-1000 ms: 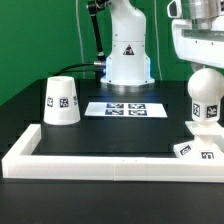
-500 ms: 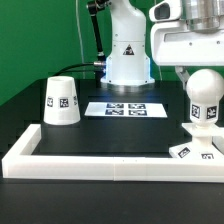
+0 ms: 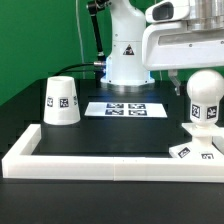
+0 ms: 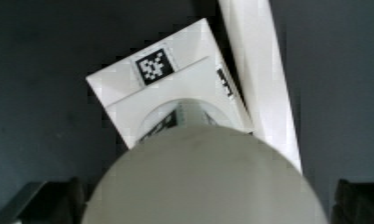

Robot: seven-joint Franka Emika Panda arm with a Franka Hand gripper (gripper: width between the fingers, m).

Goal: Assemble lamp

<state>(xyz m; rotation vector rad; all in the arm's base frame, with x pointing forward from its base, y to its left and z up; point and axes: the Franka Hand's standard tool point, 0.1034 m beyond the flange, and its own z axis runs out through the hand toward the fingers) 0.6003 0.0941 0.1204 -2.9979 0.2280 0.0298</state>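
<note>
The round white bulb (image 3: 205, 96) stands upright on the small flat base (image 3: 196, 150) at the exterior view's right, just inside the rail. My gripper (image 3: 200, 76) hangs over the bulb's top, open. In the wrist view the bulb (image 4: 202, 175) fills the space between my fingers (image 4: 52, 200), with dark gaps on both sides, so they do not touch it. The tagged base (image 4: 163, 78) shows beyond the bulb. The tapered shade (image 3: 60, 100) stands mouth down at the exterior view's left, far from the gripper.
The long white border rail (image 3: 100, 160) runs along the front and up both sides; it also shows in the wrist view (image 4: 255, 50) beside the base. The marker board (image 3: 126, 108) lies in the middle at the back, before the arm's white pedestal (image 3: 128, 55).
My hand has shifted toward the exterior view's left above the bulb. The bulb and base have moved slightly left; the shade has not moved.
</note>
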